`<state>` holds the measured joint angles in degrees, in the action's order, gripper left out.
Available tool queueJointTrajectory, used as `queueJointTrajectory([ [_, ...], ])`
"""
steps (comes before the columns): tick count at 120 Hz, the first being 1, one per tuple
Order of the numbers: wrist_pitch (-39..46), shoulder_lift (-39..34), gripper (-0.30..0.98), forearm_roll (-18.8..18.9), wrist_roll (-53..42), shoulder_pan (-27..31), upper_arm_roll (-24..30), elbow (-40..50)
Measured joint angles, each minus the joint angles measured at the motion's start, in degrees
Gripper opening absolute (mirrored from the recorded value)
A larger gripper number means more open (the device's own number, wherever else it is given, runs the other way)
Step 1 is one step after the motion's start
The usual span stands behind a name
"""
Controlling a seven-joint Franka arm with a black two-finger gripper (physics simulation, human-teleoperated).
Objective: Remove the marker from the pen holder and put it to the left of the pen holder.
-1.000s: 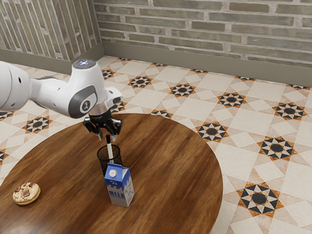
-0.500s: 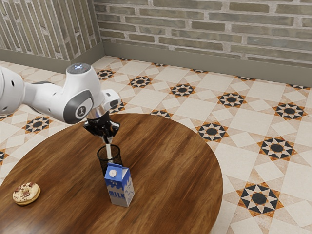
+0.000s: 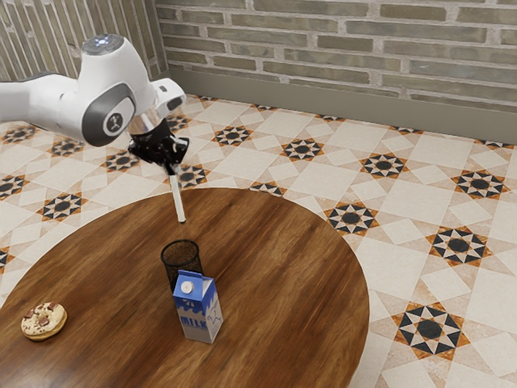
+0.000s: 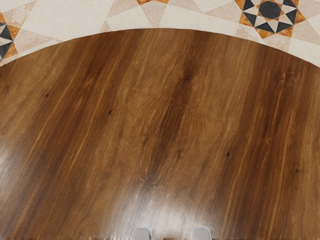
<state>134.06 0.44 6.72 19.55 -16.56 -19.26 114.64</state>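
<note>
My gripper (image 3: 171, 167) is raised above the table at its far side, shut on the upper end of the marker (image 3: 177, 198). The white marker hangs down nearly upright, slightly tilted, its dark lower tip above and apart from the pen holder's rim. The black mesh pen holder (image 3: 181, 252) stands upright on the table, its lower part hidden behind the milk carton. In the wrist view, the tips of my gripper (image 4: 171, 233) show at the lower edge.
A blue and white milk carton (image 3: 198, 310) stands right in front of the pen holder. A round frosted donut (image 3: 44, 321) lies near the exterior view's left edge on the round wooden table (image 3: 283, 267).
My gripper has closed on the marker and risen, moving slightly toward the exterior view's left. The marker has come up out of the pen holder with it.
</note>
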Motion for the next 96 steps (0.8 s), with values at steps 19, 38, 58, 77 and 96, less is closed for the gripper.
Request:
queueJointTrajectory([
  [19, -7.7, 3.8, -0.09, 2.5, 0.1, -0.5, -3.0, -3.8],
  [38, -15.6, 13.2, -0.09, 3.9, 0.2, 4.6, -5.1, -10.2],
  [58, -22.1, 23.1, -0.09, 4.0, 0.0, 6.3, -5.1, -16.1],
  [77, -26.4, 28.7, -0.09, 3.4, -0.5, 7.8, -4.7, -19.1],
  [96, -28.4, 31.0, -0.09, 2.8, -1.0, 8.3, -4.5, -19.3],
])
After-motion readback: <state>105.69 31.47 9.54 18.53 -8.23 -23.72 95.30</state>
